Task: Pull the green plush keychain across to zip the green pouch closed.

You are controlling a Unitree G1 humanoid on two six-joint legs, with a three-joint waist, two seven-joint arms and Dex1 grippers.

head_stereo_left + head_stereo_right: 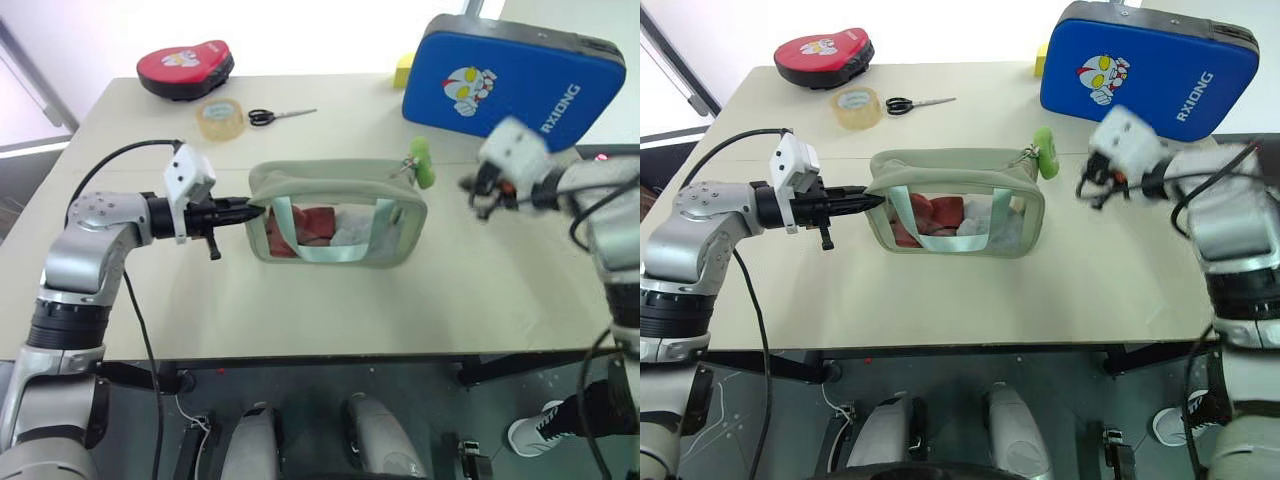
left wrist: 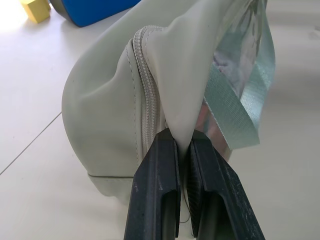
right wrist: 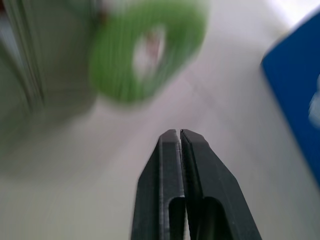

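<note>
The right gripper [image 3: 180, 134] shows its two black fingers [image 3: 160, 170] pressed together with nothing between them, and the green plush keychain [image 1: 1045, 152] lies just ahead of the tips, apart from them and not held. The left gripper [image 2: 182, 142] is clamped on a fold of fabric at the left end of the green pouch [image 1: 950, 195], right beside the zipper teeth, anchoring that end. The keychain hangs at the pouch's right top corner, on the zipper pull, and the zipper line appears drawn together along the top; the task is judged to be at or close to completion. The pouch's long axis runs left to right across the table [image 1: 970, 290], so any further pull on the keychain must go along that axis, away from the left gripper and toward the right arm, which is the nearer arm. To regrip, the right fingers would first need to part and advance a short way toward the keychain. Open table surface lies to the right of the pouch and toward the near edge. The blue cartoon-printed pad [image 1: 1150, 65] stands behind and to the right, well apart from the keychain, limiting room only toward the far side. The tape roll [image 1: 857, 107], scissors [image 1: 915, 103] and red pad [image 1: 823, 45] sit far back on the left, clear of the pull line.
</note>
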